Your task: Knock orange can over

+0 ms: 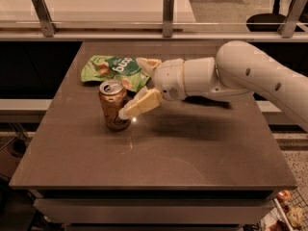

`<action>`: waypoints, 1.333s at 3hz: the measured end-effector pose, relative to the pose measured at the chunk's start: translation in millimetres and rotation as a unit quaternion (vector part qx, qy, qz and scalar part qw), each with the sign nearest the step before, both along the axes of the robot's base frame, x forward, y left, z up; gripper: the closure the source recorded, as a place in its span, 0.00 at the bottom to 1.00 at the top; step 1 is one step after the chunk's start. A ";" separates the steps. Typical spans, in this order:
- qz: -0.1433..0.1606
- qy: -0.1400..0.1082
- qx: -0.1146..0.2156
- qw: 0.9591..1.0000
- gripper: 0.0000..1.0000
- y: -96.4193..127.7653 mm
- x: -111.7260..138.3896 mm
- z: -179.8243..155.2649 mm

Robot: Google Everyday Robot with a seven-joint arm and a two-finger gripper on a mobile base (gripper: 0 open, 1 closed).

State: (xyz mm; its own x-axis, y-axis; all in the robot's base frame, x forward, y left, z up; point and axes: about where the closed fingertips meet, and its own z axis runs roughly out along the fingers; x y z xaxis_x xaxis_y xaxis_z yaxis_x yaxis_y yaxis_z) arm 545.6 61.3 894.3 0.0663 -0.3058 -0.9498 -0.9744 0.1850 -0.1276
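Observation:
The orange can [113, 106] stands upright on the brown table [159, 153], left of middle, with its silver top showing. My gripper [134, 88] reaches in from the right on a white arm. Its fingers are spread apart: the near finger [139, 105] has its tip against the can's right side, and the far finger [147, 64] lies over the green bag behind. Nothing is held between them.
A green snack bag [111, 70] lies flat just behind the can. The table's left edge is close to the can. A glass rail with metal posts [167, 8] runs along the back.

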 end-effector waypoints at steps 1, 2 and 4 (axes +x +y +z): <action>-0.005 0.007 0.017 1.000 0.00 12.6 -15.0 -7.3; -0.003 0.010 0.029 1.000 0.00 20.8 -22.7 -11.4; 0.006 0.010 0.035 0.999 0.41 30.0 -32.6 -17.3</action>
